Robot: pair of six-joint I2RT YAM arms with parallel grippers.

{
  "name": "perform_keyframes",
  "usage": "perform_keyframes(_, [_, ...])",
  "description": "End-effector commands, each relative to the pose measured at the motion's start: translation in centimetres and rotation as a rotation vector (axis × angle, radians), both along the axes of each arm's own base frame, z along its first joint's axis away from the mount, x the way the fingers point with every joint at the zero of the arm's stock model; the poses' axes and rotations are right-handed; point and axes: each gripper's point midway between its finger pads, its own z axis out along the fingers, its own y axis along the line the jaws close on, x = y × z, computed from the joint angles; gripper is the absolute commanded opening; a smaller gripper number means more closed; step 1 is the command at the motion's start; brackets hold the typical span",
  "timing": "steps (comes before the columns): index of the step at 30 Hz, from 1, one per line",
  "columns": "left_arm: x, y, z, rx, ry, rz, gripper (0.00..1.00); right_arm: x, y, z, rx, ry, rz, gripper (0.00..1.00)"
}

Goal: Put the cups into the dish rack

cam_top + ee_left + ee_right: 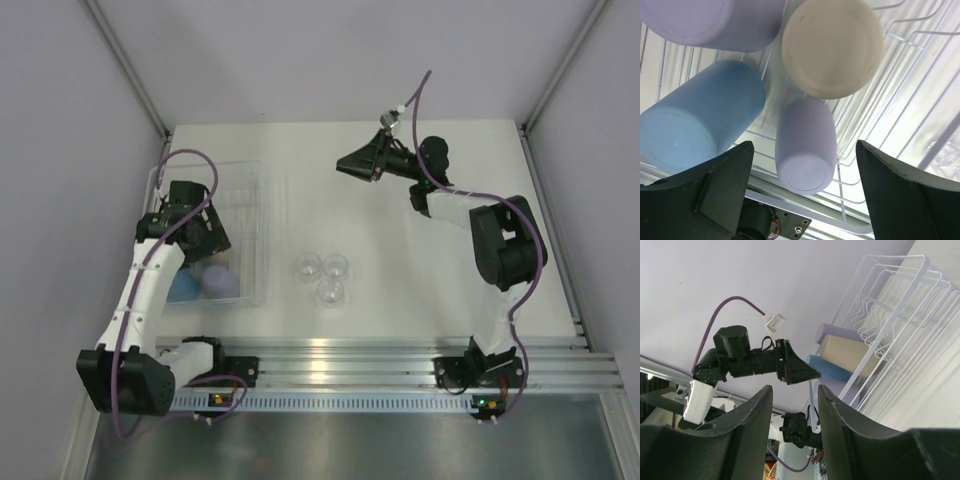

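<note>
We're seeing the left tool [804,146] hovering over the near end of the rack [258,200], jaws standing wide apart and gripping nothing. Under the gap a lavender cup [805,167] is lying on its side on the slats, base toward the wrist camera, and neither finger is gripping it. A blue cup [700,120] is lying just left of it, also on its side with its base toward the camera; we can't tell whether the two are touching. Beyond them a beige cup [832,45] is showing its base, sitting right at the far end of the lavender one. A second lavender cup [715,20] is lying across the far left, partly cut off by the frame edge. So we're counting four opaque cups in the rack, all bunched at its near end. Three clear cups [308,267] [336,266] [330,292] are standing on the bench [420,290] right of the rack in a tight triangle; mouth up or down, we can't tell. The right tool [795,390] is hanging over the far part of the bench, well apart from every cup and pointing left toward the rack. Its jaws are sitting partly open with a narrow gap, holding nothing.
</note>
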Motion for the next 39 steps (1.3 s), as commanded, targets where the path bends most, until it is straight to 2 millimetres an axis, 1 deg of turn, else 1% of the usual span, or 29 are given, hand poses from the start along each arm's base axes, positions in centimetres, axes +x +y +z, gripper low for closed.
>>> perform_keyframes(1, [1.2,-0.1,3.0,0.003,-0.088,0.008,0.88,-0.5,-0.7,1.8,0.01,-0.098,-0.012,0.42])
perform_keyframes(3, [1.7,-0.2,4.1,0.001,-0.122,0.004,0.89,-0.5,-0.7,1.6,-0.014,-0.126,-0.018,0.42])
perform_keyframes(4, [2.0,-0.3,4.7,0.0,-0.138,0.0,0.89,-0.4,-0.7,1.0,-0.039,-0.1,-0.021,0.42])
perform_keyframes(5, [2.5,-0.4,6.1,-0.001,-0.177,-0.002,0.89,-0.5,-0.8,1.2,-0.056,-0.107,-0.023,0.42])
perform_keyframes(6, [2.7,-0.4,6.9,0.002,-0.199,-0.004,0.89,-0.4,-0.8,1.0,-0.082,-0.15,-0.031,0.42])
perform_keyframes(7, [2.9,-0.3,7.6,0.005,-0.22,-0.009,0.89,-0.4,-0.9,0.0,-0.125,-0.103,-0.03,0.42])
perform_keyframes(8, [3.4,-0.3,9.1,0.006,-0.262,-0.009,0.89,-0.7,-1.0,0.2,-0.148,-0.116,-0.032,0.42])
perform_keyframes(9, [3.5,-0.3,9.8,0.009,-0.278,-0.012,0.89,-0.7,-1.1,-0.1,-0.178,-0.123,-0.038,0.42])
perform_keyframes(10, [3.7,-0.2,10.4,0.016,-0.294,-0.018,0.89,-0.4,-1.3,-0.6,-0.232,-0.185,-0.056,0.42])
perform_keyframes(11, [4.0,-0.2,11.7,0.016,-0.331,-0.02,0.9,-1.0,-1.7,-1.6,-0.294,-0.134,-0.051,0.42])
perform_keyframes(12, [4.2,-0.2,12.1,0.019,-0.342,-0.02,0.9,-0.9,-2.0,-2.0,-0.355,-0.207,-0.055,0.42])
perform_keyframes(13, [4.3,0.0,12.5,0.029,-0.349,-0.022,0.9,-0.8,-2.3,-2.6,-0.405,-0.213,-0.074,0.42])
perform_keyframes(14, [4.7,0.0,13.1,0.034,-0.373,-0.026,0.9,-1.8,-2.9,-3.8,-0.47,-0.163,-0.058,0.42])
perform_keyframes(15, [5.0,0.0,13.5,0.035,-0.39,-0.031,0.91,-2.1,-3.3,-4.4,-0.524,-0.209,-0.052,0.42])
perform_keyframes(16, [5.1,-0.1,13.7,0.036,-0.401,-0.047,0.91,-2.2,-3.7,-5.1,-0.567,-0.209,-0.064,0.42])
perform_keyframes(17, [5.7,-0.3,14.1,0.03,-0.43,-0.056,0.91,-3.4,-4.2,-5.8,-0.613,-0.175,-0.046,0.42])
perform_keyframes(18, [6.0,-0.5,14.2,0.024,-0.443,-0.063,0.91,-3.8,-4.6,-6.5,-0.652,-0.204,-0.036,0.42])
perform_keyframes(19, [6.2,-1.0,14.3,0.007,-0.456,-0.087,0.91,-4.0,-5.2,-7.3,-0.699,-0.195,-0.046,0.42])
perform_keyframes(20, [6.6,-1.3,14.6,-0.006,-0.475,-0.101,0.91,-5.2,-5.5,-7.8,-0.738,-0.182,-0.03,0.43])
perform_keyframes(22, [7.6,-2.4,15.1,-0.042,-0.524,-0.151,0.92,-6.1,-6.2,-9.5,-0.82,-0.193,-0.026,0.42])
perform_keyframes(24, [8.5,-3.0,15.7,-0.058,-0.564,-0.183,0.94,-7.9,-6.2,-10.7,-0.868,-0.189,0.01,0.43])
perform_keyframes(25, [8.8,-3.2,15.5,-0.064,-0.562,-0.195,0.97,-8.2,-6.4,-10.9,-0.899,-0.195,0.0,0.42])
perform_keyframes(26, [9.0,-3.6,15.6,-0.077,-0.568,-0.214,0.98,-9.1,-5.7,-11.2,-0.916,-0.208,0.023,0.43])
perform_keyframes(28, [9.7,-4.0,15.9,-0.09,-0.58,-0.236,0.98,-9.9,-5.3,-11.9,-0.956,-0.22,0.033,0.43])
perform_keyframes(29, [9.9,-4.4,15.9,-0.101,-0.583,-0.25,0.98,-10.7,-4.5,-12.1,-0.962,-0.227,0.055,0.43])
perform_keyframes(32, [10.5,-4.8,16.3,-0.118,-0.611,-0.264,0.98,-11.4,-3.1,-12.6,-0.985,-0.235,0.076,0.43])
perform_keyframes(34, [10.8,-5.1,16.4,-0.128,-0.62,-0.278,0.98,-11.6,-2.7,-12.9,-1.011,-0.24,0.082,0.43])
perform_keyframes(35, [10.8,-5.1,16.4,-0.128,-0.62,-0.278,0.98,-12.2,-2.1,-13.3,-1.021,-0.248,0.104,0.43])
perform_keyframes(39, [10.8,-5.2,16.1,-0.128,-0.613,-0.286,0.98,-12.8,-1.2,-14.1,-1.053,-0.259,0.131,0.43])
